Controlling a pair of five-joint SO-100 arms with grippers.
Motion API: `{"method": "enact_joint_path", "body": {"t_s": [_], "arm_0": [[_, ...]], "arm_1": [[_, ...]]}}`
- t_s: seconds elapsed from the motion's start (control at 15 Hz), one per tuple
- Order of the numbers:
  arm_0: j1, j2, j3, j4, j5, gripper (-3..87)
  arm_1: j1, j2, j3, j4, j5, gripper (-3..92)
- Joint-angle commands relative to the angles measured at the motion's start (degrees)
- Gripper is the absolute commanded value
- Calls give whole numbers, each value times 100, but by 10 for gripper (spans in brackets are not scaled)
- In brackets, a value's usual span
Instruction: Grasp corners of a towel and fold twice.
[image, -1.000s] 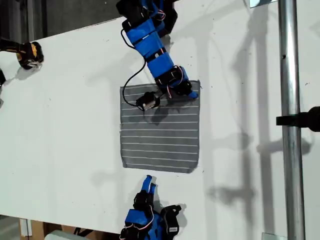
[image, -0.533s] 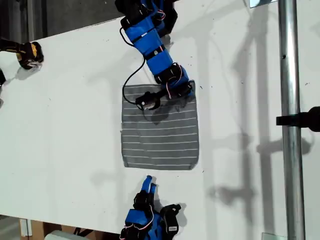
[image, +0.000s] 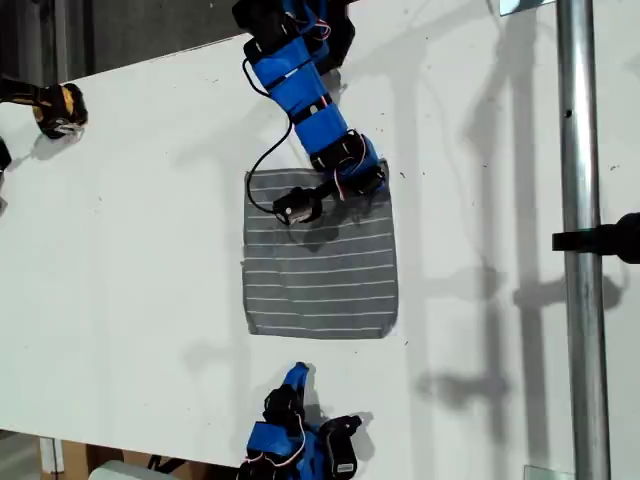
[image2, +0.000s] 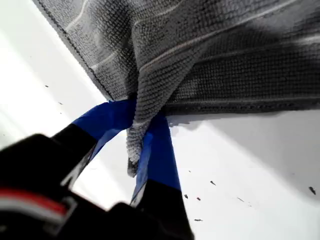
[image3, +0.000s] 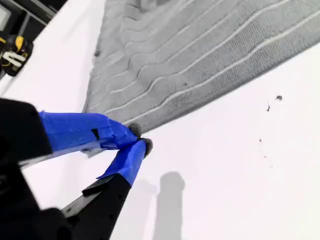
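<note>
The towel (image: 320, 280), dark grey with thin white stripes, lies mostly flat on the white table (image: 130, 250). My first gripper (image: 372, 182) is shut on the corner at the towel's far right in the exterior view. The first wrist view shows that corner (image2: 137, 145) bunched between the blue jaws of my first gripper (image2: 142, 135), and the towel (image2: 225, 60) creased beyond it. My second gripper (image: 297, 373) is shut on nothing, a short way off the towel's near edge. In the second wrist view my second gripper (image3: 140, 144) has its tips together in front of the towel (image3: 200, 50).
A metal pole (image: 578, 240) with a black clamp (image: 605, 238) runs down the exterior view's right. A black and yellow object (image: 58, 108) sits at that view's far left. The table's near edge runs along the bottom of the exterior view, by the second arm's base.
My first gripper has drawn the held corner inward, narrowing the towel's far edge. My second gripper has backed slightly away from the towel's near edge.
</note>
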Motion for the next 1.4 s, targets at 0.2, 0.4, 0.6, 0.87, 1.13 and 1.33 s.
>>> {"method": "enact_joint_path", "body": {"t_s": [0.2, 0.4, 0.6, 0.87, 1.13, 1.33], "arm_0": [[536, -2470, -2136, -615, 290, -13], [967, -4535, -3753, -747, 1020, -13], [1459, -6539, -5335, -404, 1714, -13], [1978, -8710, -7339, 352, 2716, -13], [2496, -10020, -8490, 255, 3182, -13], [2760, -10020, -8420, 167, 3542, -13]], "arm_1": [[-18, -132, -105, -53, -149, -1], [-18, -132, -132, -26, -149, -1], [9, -123, -185, 35, -185, -1], [18, -114, -281, 158, -202, -1], [9, -105, -352, 246, -202, -1], [-9, -105, -431, 343, -202, -1]]}}
